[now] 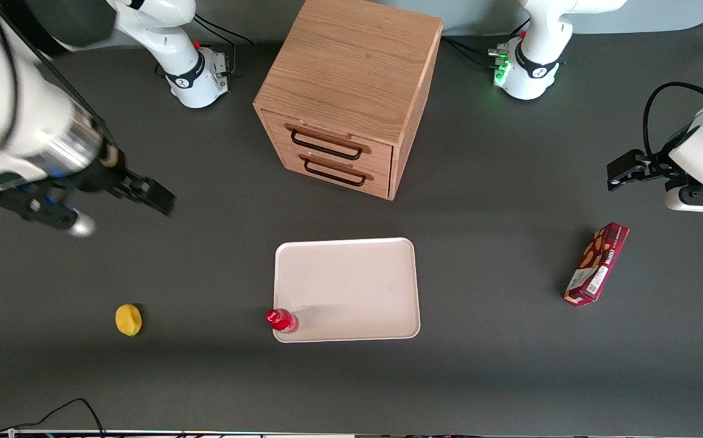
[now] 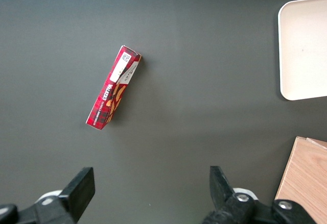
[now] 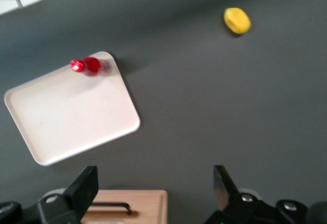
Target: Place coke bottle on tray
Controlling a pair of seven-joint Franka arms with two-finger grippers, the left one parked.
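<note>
Gripper [image 1: 160, 201] open, raised, well apart from coke bottle [image 1: 281, 320].

This is a robotics lab: two white robot arms are bolted by their bases [image 1: 198, 76] to a dark grey bench [image 1: 485, 365], with loose cables [image 1: 65, 413] trailing at its edges. The gripper [image 1: 155, 198] hangs in the air with jaws apart, above staged test props: a small wooden drawer cabinet [image 1: 345, 91], a tray [image 1: 351, 286], a lemon [image 1: 128, 320] and a snack box [image 1: 596, 263].
</note>
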